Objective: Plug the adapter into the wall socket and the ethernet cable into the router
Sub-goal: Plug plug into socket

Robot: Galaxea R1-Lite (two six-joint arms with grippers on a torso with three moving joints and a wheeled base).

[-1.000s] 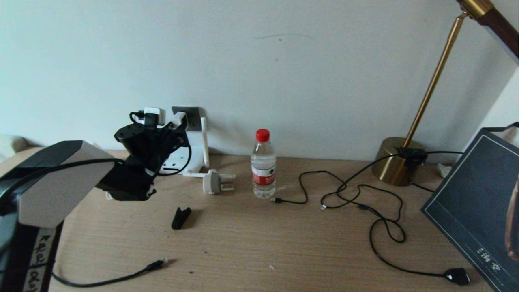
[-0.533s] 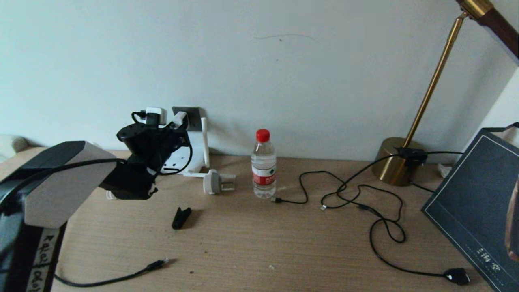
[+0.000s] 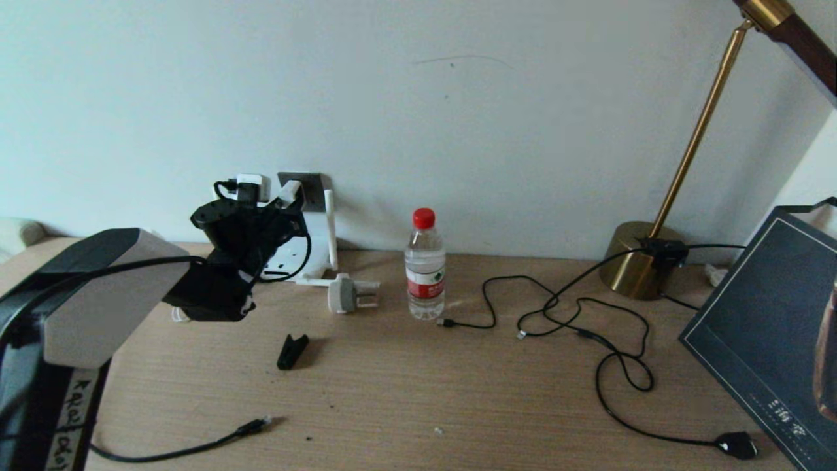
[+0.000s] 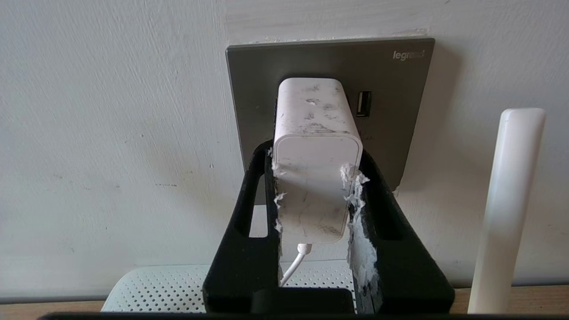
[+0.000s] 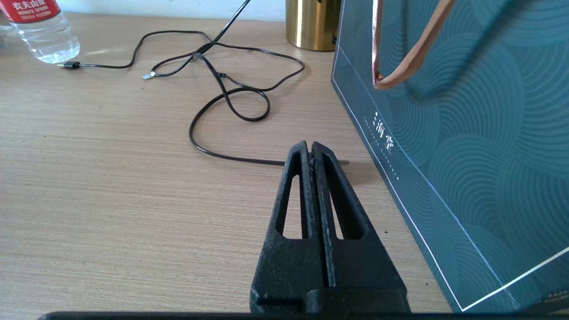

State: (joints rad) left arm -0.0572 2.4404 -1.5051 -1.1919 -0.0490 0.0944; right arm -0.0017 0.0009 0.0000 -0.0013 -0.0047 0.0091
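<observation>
The left gripper [image 4: 316, 153] clamps the adapter [image 4: 313, 133], whose far end meets the wall socket [image 4: 391, 89] directly ahead. Below it lies the router [image 4: 155, 289]. The right gripper [image 5: 310, 149], closed and empty, hovers over the desk [image 5: 111, 178].

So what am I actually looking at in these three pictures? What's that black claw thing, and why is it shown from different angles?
It is a two-armed robot at a wooden desk. The wide picture comes from a camera on its head; the other two come from cameras on its wrists, looking along the fingers. The left gripper is clamped on the small white cube-shaped adapter, holding it against the dark grey wall socket, above the flat white router. The right gripper is shut on nothing, parked beside a dark teal paper bag. On the desk lie the long black ethernet cable, a clear water bottle with a red cap, a round white-grey plug and a brass lamp.
</observation>
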